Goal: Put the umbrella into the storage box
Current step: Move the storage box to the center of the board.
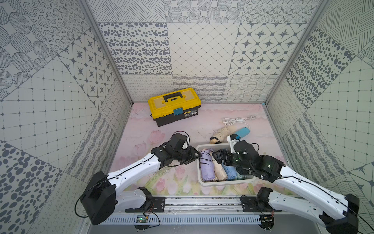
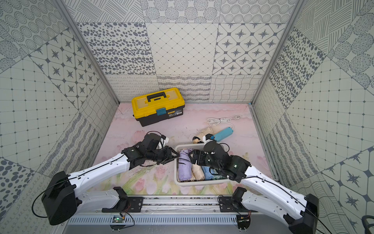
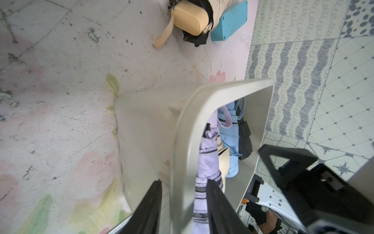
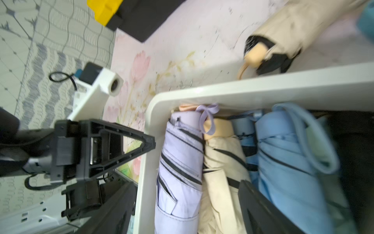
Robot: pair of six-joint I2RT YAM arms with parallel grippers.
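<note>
The storage box (image 1: 224,183), a white lidless tub, stands at the front right of the table. Inside lie a lilac umbrella (image 1: 206,166), a beige umbrella (image 1: 219,172) and a blue one (image 1: 230,172), all folded, side by side. Another beige folded umbrella (image 1: 221,133) lies on the table just behind the box. My right gripper (image 4: 182,202) hangs open over the lilac umbrella (image 4: 182,152) and its beige neighbour, holding nothing. My left gripper (image 3: 184,181) straddles the box's left rim (image 3: 202,97), one finger outside and one inside against the lilac fabric, with a small gap showing at the outer finger.
A yellow-and-black toolbox (image 1: 174,107) stands at the back left. A coiled white cable (image 1: 235,121) and a blue power strip (image 1: 242,131) lie behind the box, beside the loose beige umbrella. Patterned walls close in three sides.
</note>
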